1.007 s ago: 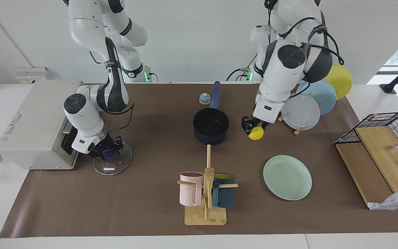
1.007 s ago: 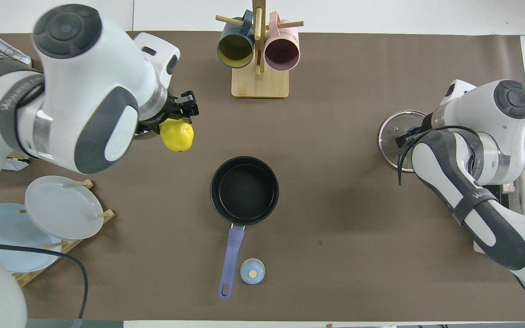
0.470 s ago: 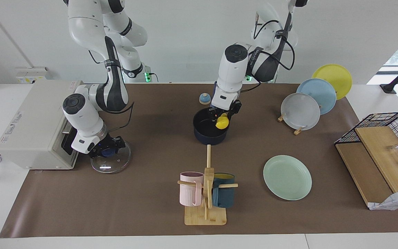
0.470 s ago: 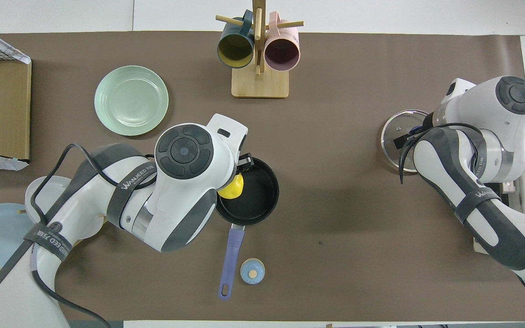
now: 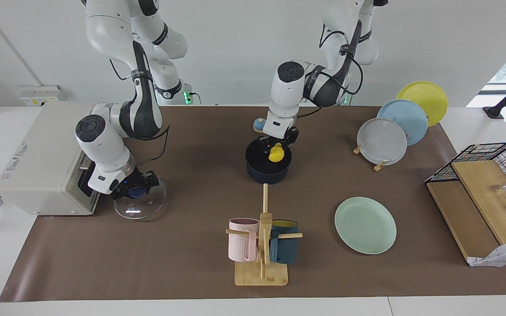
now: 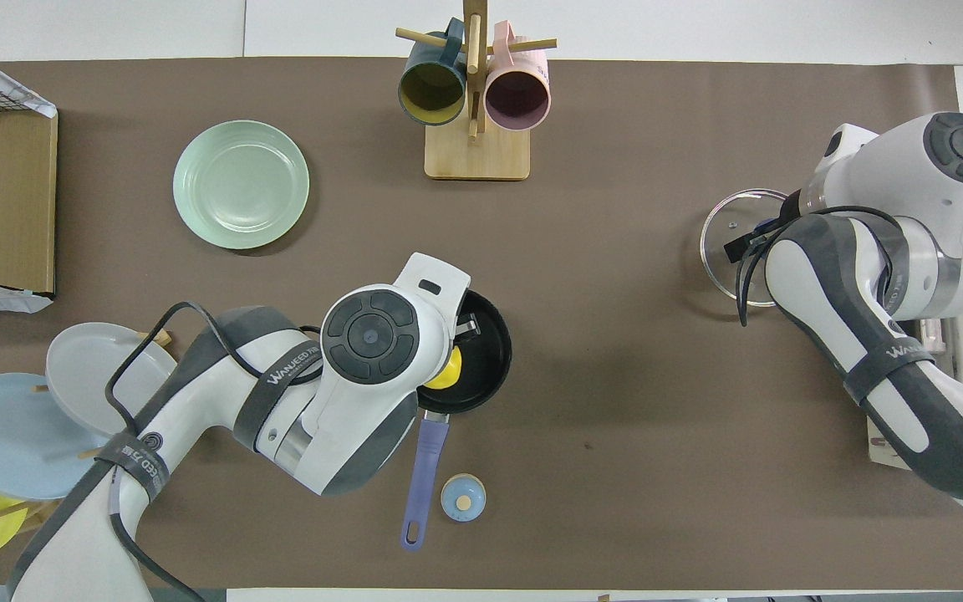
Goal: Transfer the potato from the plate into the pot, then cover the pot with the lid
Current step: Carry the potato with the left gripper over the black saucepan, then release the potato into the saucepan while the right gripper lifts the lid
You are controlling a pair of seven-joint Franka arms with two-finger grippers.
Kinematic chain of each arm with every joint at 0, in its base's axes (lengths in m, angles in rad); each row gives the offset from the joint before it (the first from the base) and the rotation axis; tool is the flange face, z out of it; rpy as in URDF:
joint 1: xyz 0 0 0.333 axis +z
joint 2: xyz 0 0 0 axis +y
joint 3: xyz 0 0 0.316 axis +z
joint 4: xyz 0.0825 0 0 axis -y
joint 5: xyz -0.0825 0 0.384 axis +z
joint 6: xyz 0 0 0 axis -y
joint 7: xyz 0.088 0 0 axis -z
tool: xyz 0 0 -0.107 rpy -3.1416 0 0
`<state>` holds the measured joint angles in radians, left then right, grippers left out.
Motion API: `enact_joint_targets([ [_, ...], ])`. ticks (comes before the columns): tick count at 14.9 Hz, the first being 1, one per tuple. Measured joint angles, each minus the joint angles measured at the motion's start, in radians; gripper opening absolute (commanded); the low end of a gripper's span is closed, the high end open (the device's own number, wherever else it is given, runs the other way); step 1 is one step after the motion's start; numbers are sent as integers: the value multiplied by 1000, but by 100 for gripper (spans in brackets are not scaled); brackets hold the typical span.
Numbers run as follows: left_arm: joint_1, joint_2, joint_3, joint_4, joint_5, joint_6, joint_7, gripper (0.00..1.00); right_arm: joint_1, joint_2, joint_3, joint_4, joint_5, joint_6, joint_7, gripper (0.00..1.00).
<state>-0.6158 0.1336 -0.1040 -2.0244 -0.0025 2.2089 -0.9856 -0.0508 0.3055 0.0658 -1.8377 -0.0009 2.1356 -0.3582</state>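
My left gripper is shut on the yellow potato and holds it in the mouth of the dark navy pot, just above its black inside. From overhead the potato shows inside the pot, half covered by the left arm. The mint-green plate lies bare toward the left arm's end, farther from the robots than the pot. My right gripper is shut on the blue knob of the glass lid, which is slightly tilted, in front of the white oven.
A white oven stands at the right arm's end. A blue-topped bell sits beside the pot's handle. A mug rack stands farther out. Upright plates and a wire basket stand at the left arm's end.
My left gripper carried the potato from beside the pot to over it and lowered it into the mouth. My right gripper lifted the lid slightly.
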Motion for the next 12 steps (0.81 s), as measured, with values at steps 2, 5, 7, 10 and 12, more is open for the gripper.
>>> enact_joint_targets([
  [2, -5, 0, 1, -18, 0, 19, -3, 7, 1, -14, 18, 46, 2, -52, 3, 51],
  [5, -10, 0, 0, -51, 0, 45, -3, 83, 5, -26, 63, 71, 3, -69, 45, 51],
  [7, -10, 0, 0, -59, 0, 51, -3, 87, 6, -27, 92, 96, 3, -111, 80, 51],
  [10, -10, 0, 0, -59, 0, 51, -3, 94, 7, -29, 127, 146, 3, -172, 134, 51],
  [12, -10, 0, 0, -59, 0, 51, -3, 100, 7, -31, 152, 185, 4, -218, 182, 51],
])
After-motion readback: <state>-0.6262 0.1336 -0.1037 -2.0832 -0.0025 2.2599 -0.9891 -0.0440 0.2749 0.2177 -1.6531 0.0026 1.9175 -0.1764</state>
